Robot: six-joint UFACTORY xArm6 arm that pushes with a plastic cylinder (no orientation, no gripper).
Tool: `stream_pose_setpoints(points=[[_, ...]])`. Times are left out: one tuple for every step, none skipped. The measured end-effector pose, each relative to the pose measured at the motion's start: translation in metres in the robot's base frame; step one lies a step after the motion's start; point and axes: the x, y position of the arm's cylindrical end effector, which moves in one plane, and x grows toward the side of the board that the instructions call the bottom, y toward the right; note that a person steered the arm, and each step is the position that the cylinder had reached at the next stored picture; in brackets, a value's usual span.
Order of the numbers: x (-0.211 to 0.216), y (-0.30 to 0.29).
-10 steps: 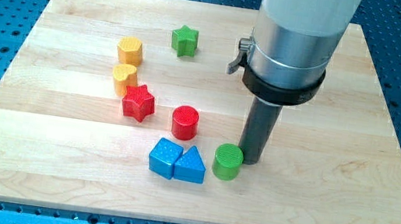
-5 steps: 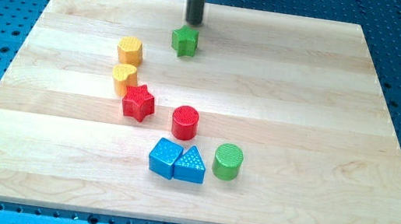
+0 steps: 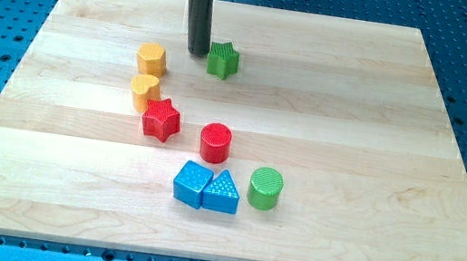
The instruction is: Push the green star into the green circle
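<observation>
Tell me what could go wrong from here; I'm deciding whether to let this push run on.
My tip sits at the green star's left, so a push from here likely sends it rightward, not down toward the green circle. The red cylinder stands clear of the rightward path and is unlikely to be knocked. A star's points may make it spin off line.
</observation>
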Motion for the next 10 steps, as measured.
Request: stream_pose_setpoints(points=[[0.019, 0.029], [0.021, 0.089], [0.024, 0.121], [0.028, 0.148], [0.061, 0.166], [0.085, 0.185], [0.04, 0.218], [0.062, 0.231], [0.128, 0.216], [0.169, 0.215]])
